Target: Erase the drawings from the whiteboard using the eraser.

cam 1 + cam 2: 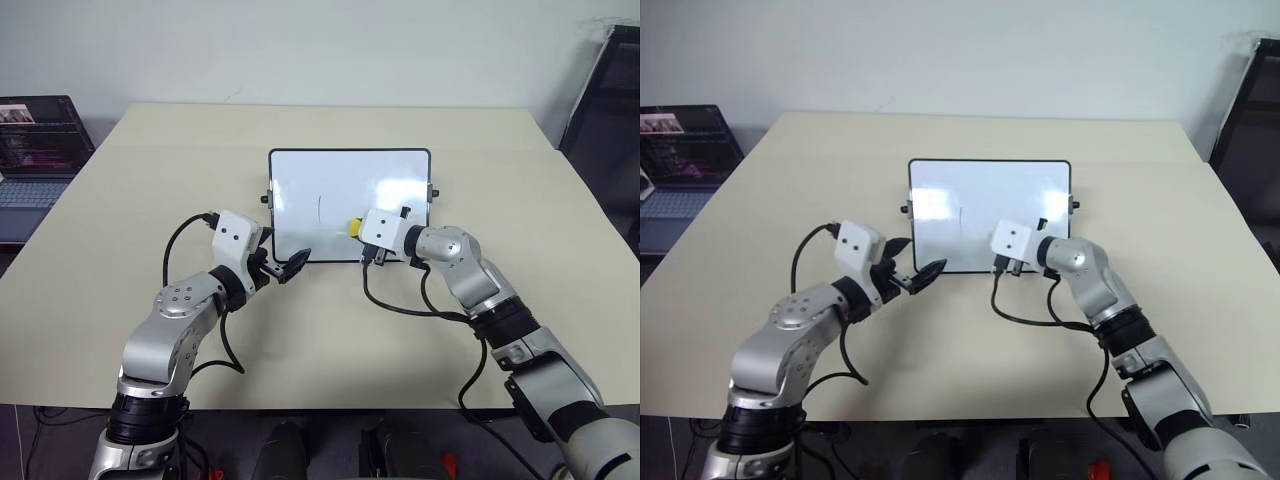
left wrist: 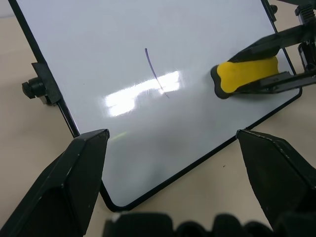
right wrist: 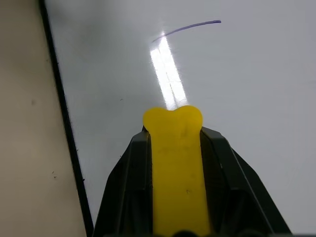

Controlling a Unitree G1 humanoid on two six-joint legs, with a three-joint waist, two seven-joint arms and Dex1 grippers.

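Note:
The whiteboard (image 1: 300,175) stands tilted in the middle of the table, black-framed with small knobs on its sides. One thin dark stroke of the drawings (image 1: 319,208) shows left of its centre, also seen as a stroke (image 2: 153,71) in the left wrist view. My right gripper (image 3: 173,140) is shut on the yellow eraser (image 1: 354,227), which rests on the board's near right part, just right of that stroke. The eraser (image 2: 247,74) has a black underside. My left gripper (image 1: 285,266) stands open at the board's near left corner, holding nothing.
The beige table (image 1: 300,340) stretches wide around the board. A dark laptop (image 1: 35,150) sits off the table's far left edge. A black frame (image 1: 610,110) stands beyond the far right corner. Cables hang from both wrists.

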